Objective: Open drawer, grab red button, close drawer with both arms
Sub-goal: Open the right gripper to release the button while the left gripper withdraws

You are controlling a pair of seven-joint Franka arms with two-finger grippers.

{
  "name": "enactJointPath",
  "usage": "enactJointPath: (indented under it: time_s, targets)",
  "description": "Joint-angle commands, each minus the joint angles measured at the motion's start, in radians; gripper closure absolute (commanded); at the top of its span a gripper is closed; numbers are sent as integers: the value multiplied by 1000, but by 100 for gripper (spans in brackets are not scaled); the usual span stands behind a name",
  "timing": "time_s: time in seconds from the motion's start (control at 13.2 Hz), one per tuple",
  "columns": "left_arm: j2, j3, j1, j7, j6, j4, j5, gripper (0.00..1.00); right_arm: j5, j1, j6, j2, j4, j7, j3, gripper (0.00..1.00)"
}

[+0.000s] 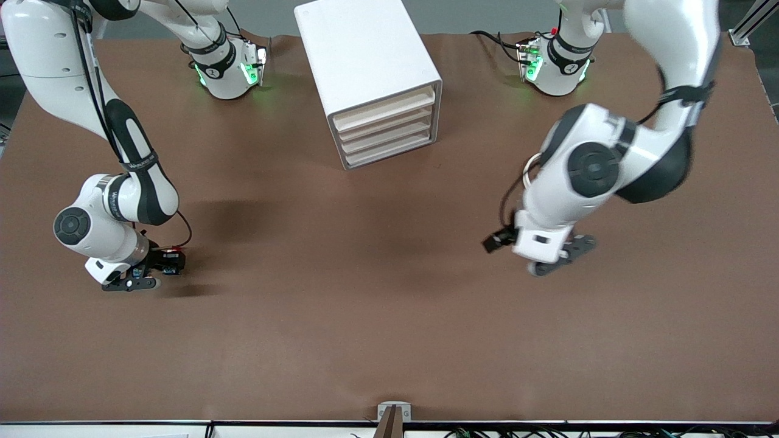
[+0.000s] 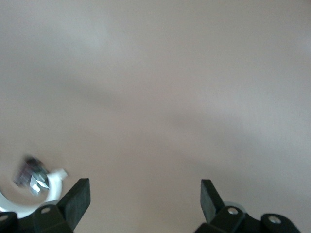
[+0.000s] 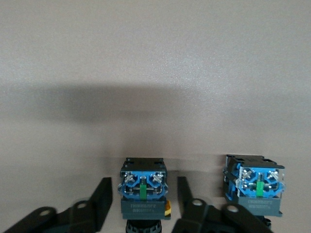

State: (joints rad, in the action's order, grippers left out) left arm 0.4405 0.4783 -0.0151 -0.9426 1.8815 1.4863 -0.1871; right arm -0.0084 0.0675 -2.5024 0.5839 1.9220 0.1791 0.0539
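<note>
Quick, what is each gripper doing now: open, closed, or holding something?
Left gripper: open, empty, over bare table.
Right gripper: open around a button on the table, fingers apart from it; a second button stands beside.

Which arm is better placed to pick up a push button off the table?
Right. The right gripper is down at the table, open fingers either side of one push button, a second button beside it. The left gripper hangs open over the table with no button under it.
</note>
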Motion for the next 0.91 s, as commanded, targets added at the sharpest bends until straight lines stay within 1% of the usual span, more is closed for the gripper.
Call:
enactJointPath:
  time_s: [0.0,0.08,0.23,0.46,0.53,0.61,0.68,0.83]
  targets:
    - [-98,16,-107,167,-80,18,-28,0,-15,1,8,-9,-9,0,0,0]
    - [-127,16,-133,223,-126,18,-20,0,-15,1,40,-22,-18,0,0,0]
    - [-176,19,-184,292,-176,18,-9,0,-16,-5,191,-50,-101,-1,0,0]
    - [-241,17,-235,393,-241,17,26,0,-18,-11,470,-70,-298,-1,-3,0]
    - [-273,3,-235,434,-251,20,52,0,-18,-11,547,-70,-351,0,-3,0]
    - [-314,-53,-217,500,-265,31,86,0,-18,-11,606,-73,-392,0,-3,0]
    - [-347,-128,-168,577,-300,46,119,0,-16,-11,637,-84,-415,-1,-3,0]
    - [-402,-277,-79,707,-356,66,181,0,-10,-11,659,-101,-428,-12,-5,0]
